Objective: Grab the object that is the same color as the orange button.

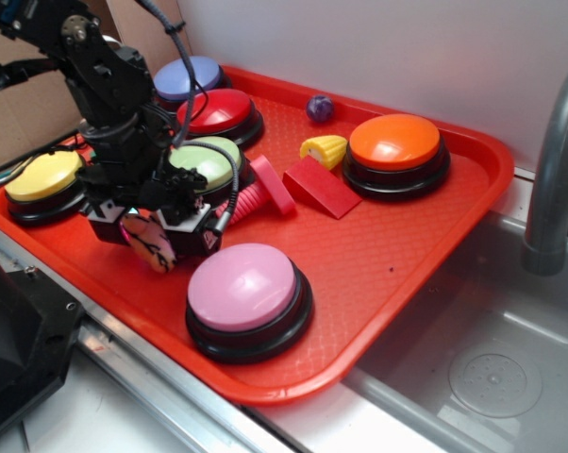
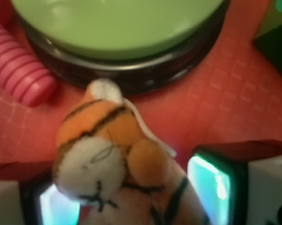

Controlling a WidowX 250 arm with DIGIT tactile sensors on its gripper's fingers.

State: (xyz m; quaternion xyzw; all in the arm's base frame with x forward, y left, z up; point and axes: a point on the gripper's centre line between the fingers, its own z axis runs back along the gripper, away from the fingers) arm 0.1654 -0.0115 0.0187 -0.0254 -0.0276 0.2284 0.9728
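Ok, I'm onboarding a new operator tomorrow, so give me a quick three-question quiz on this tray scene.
1. True or false: the plush tiger lies between the fingers of the gripper.
2. Which stands nearest the yellow corn piece? A pink button, B orange button, C purple button.
3. Fill in: in the wrist view, the dome button right behind the tiger has a ___ top.
Key: 1 true; 2 B; 3 green.

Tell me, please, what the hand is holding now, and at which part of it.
The hand holds the plush tiger between its fingers, near the lower body; the head sticks out in front.
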